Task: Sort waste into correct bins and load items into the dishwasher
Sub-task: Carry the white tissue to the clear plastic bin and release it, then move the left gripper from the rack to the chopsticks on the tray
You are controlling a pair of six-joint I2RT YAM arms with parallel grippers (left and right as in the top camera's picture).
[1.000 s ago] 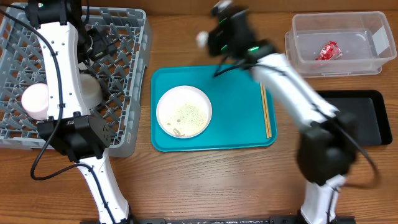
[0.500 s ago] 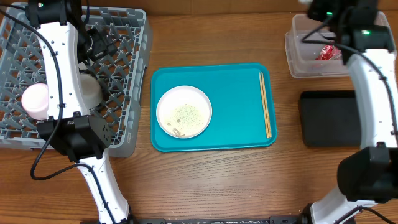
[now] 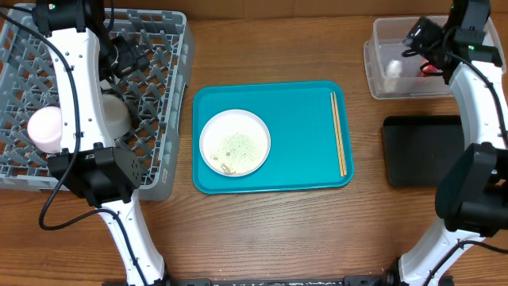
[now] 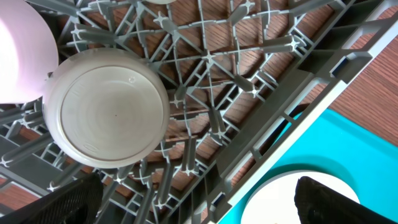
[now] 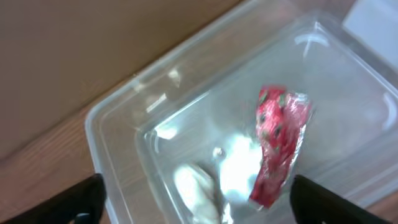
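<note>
One wrapper (image 5: 278, 146) and one white piece, perhaps tissue, in tub (image 5: 115, 134)

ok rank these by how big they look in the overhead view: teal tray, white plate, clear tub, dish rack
1. dish rack
2. teal tray
3. clear tub, part under the right arm
4. white plate

The lower strip of the worktop (image 3: 278, 230) lies bare between the two arm bases. On the teal tray (image 3: 294, 103), open floor runs between the white plate (image 3: 235, 143) at centre left and the chopsticks (image 3: 339, 133) near its right edge. The left arm (image 3: 79, 103) crosses the dish rack (image 3: 171, 71) at upper left, covering much of its grid. The right arm (image 3: 479, 95) hangs over the clear tub (image 3: 385, 87) and screens part of the black tray (image 3: 417, 151).
</note>
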